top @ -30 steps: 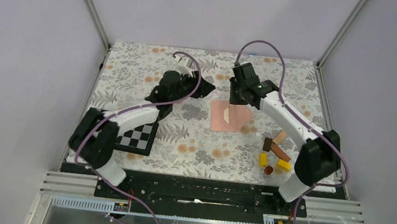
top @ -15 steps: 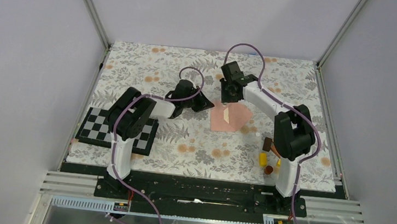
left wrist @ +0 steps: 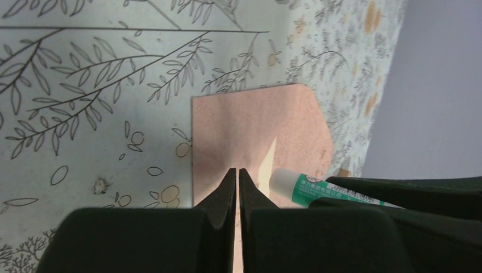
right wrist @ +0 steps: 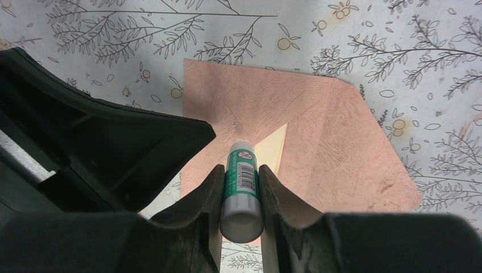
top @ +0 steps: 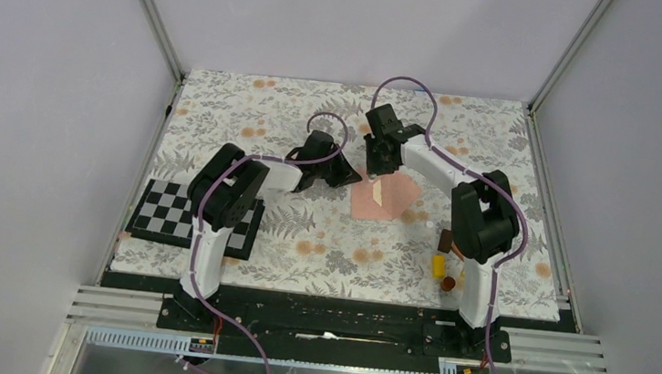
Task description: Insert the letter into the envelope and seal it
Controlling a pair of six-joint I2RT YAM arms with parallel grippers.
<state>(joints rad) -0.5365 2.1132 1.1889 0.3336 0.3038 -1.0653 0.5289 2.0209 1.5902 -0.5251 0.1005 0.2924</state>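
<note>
The salmon-pink envelope point(top: 386, 197) lies flat on the floral cloth, its flap open to the right. A cream letter corner point(right wrist: 273, 146) shows in its opening. My right gripper point(right wrist: 239, 170) is shut on a green and white glue stick point(right wrist: 241, 185), tip pointed at the envelope's middle near the cream corner. It hovers over the envelope's far left part point(top: 377, 166). My left gripper point(left wrist: 237, 171) is shut and empty, tips over the envelope's point(left wrist: 256, 122) left edge, beside the glue stick point(left wrist: 310, 190). In the top view it is just left of the envelope point(top: 345, 172).
A black and white checkerboard point(top: 180, 215) lies at the near left under the left arm. Small wooden blocks, a yellow one point(top: 438, 266) and brown ones point(top: 445, 242), sit at the near right by the right arm's base. Grey walls enclose the table.
Both arms have folded in toward the envelope. The left gripper moved right to its left edge. The right gripper came down with the glue stick over the envelope's far left part.
</note>
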